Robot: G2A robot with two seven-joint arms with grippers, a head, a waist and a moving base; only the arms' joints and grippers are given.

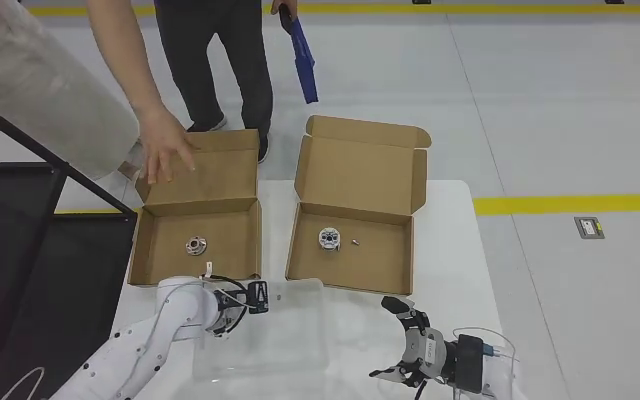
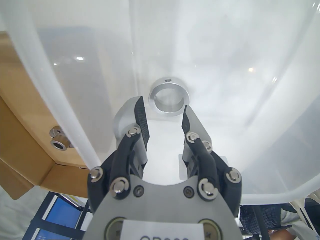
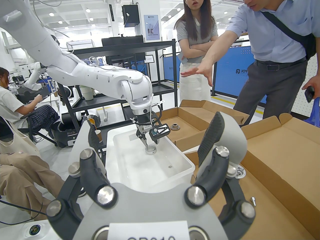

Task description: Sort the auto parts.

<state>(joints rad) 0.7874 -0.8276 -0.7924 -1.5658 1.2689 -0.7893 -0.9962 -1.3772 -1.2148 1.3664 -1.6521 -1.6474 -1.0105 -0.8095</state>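
A silver metal ring [image 2: 169, 97] lies on the floor of a clear plastic bin [image 2: 275, 126]. My left gripper [image 2: 162, 112] is open and points down into the bin, its fingertips just short of the ring on either side. From the right wrist view the ring [image 3: 151, 149] sits right under the left gripper [image 3: 147, 138]. A small dark part [image 3: 170, 166] also lies in the bin. My right gripper [image 3: 153, 123] is open and holds nothing, near the table's front edge [image 1: 390, 340] beside the bin.
Two open cardboard boxes stand behind the bin. The left box [image 1: 230, 260] holds a flanged metal part [image 1: 195, 244]. The right box [image 1: 380, 265] holds a round bearing-like part [image 1: 329, 237] and a small pin [image 1: 355, 241]. A black shelf frame [image 1: 40, 230] stands left of the table.
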